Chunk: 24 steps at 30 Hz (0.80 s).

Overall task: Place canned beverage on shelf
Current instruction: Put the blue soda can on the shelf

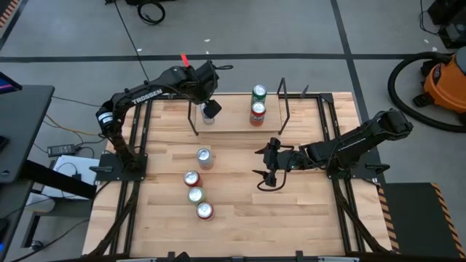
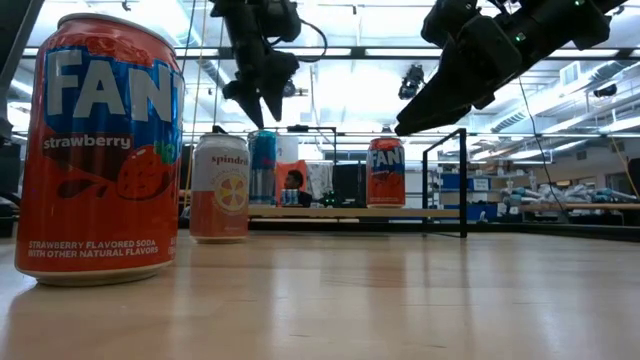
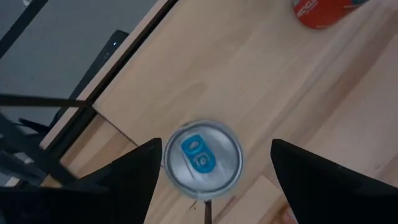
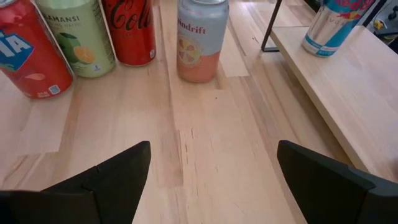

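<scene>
Surface: pale wood planks on a black frame, filling the centre of the high view; its front half lies bare apart from four cans.
Shelf: low light-wood plank with black rod uprights, along the upper middle of the surface in the high view.
Blue can: upright on the shelf near its left upright, silver top with a blue tab, seen straight down from the left wrist.
Left pincer: hangs over the blue can at upper centre-left of the high view, fingers spread wide on either side of the can top and clear of it, released.
Right pincer: low over the surface, right of centre in the high view, fingers spread apart and holding nothing.
Shelf cans: a red can and a green-topped can stand close together toward the shelf's right end.
Loose cans: a Spindrift can, a red cola can, a green can and a Fanta can form a line down the centre-left of the surface.
Room: grey floor with dark lines; an orange vacuum with a black hose at upper right of the high view; a desk with cables at left; ceiling lights and shelving in the low view.
</scene>
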### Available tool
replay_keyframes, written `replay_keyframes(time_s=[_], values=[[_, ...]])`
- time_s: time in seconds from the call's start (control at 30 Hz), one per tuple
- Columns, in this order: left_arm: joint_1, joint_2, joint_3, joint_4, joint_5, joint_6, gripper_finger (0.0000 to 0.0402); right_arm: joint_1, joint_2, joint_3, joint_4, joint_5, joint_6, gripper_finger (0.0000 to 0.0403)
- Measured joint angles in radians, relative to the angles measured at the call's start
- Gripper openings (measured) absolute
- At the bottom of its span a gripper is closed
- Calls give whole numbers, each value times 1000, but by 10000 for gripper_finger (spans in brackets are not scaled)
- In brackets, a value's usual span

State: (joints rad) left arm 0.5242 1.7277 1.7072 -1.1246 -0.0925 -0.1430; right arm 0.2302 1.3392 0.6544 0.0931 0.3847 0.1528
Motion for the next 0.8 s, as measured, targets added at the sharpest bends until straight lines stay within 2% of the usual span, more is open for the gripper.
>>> replay_keyframes(time_s=[0.2, 0.37, 0.8], values=[[0, 31, 0, -13, -5, 10, 312, 0, 0, 0, 11, -17, 0, 362], [-7, 41, 0, -22, -54, 43, 312, 0, 0, 0, 12, -21, 0, 362], [-33, 41, 12, -29, -71, 100, 312, 0, 0, 0, 14, -20, -3, 362]])
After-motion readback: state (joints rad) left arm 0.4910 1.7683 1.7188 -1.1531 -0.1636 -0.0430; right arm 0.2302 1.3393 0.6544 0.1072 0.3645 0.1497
